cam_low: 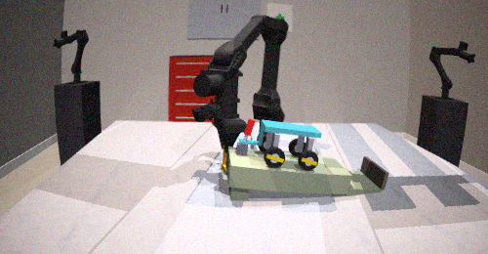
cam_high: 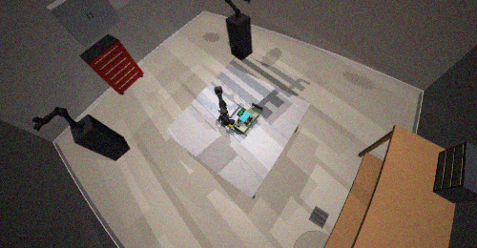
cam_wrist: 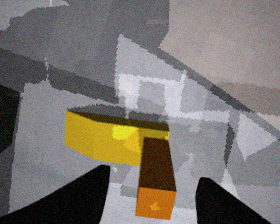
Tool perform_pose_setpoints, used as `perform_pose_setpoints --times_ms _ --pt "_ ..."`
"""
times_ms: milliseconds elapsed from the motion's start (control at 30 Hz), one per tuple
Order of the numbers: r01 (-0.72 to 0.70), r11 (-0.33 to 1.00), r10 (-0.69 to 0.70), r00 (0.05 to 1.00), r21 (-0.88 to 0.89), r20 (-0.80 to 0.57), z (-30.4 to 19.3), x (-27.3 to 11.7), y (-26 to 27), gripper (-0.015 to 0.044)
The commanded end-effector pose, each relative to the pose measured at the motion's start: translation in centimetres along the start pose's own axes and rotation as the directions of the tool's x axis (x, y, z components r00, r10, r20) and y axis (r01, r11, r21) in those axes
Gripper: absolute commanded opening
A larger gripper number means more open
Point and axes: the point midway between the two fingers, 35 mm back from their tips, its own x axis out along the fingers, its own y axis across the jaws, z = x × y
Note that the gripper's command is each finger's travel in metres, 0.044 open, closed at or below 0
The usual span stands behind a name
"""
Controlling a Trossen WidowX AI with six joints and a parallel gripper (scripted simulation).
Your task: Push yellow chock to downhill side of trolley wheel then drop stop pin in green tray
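The yellow chock (cam_wrist: 98,139) (cam_low: 224,160) (cam_high: 231,126) lies off the ramp, beside its uphill end. My gripper (cam_wrist: 153,180) (cam_low: 225,146) is partly open; its fingertips stand on either side of the orange handle (cam_wrist: 155,204), with a gap on both sides. The trolley, with its blue top (cam_low: 293,129) (cam_high: 245,116), stands on the pale green ramp (cam_low: 288,179) (cam_high: 244,130). The red-headed stop pin (cam_low: 249,127) stands upright, slightly tilted, at the trolley's uphill end. The green tray (cam_high: 241,112) lies behind the trolley and is hidden in the exterior view.
A dark end board (cam_low: 375,173) stands at the ramp's low end. The uphill end of the ramp is close beside my gripper. The dark edge at the left of the wrist view looks like the ramp's side. Two other arms stand on pedestals (cam_high: 239,36) (cam_high: 100,138) far off.
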Motion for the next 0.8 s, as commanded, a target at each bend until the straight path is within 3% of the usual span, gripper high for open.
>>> perform_pose_setpoints --times_ms 0,667,767 --pt "0.001 1.0 -0.001 1.0 0.004 -0.007 -0.2 0.5 -0.1 0.019" --pt "0.001 1.0 -0.001 1.0 0.004 -0.008 -0.2 2.6 -0.1 0.019" --pt "-0.001 1.0 0.001 1.0 -0.002 0.001 0.0 2.4 0.0 0.0111"
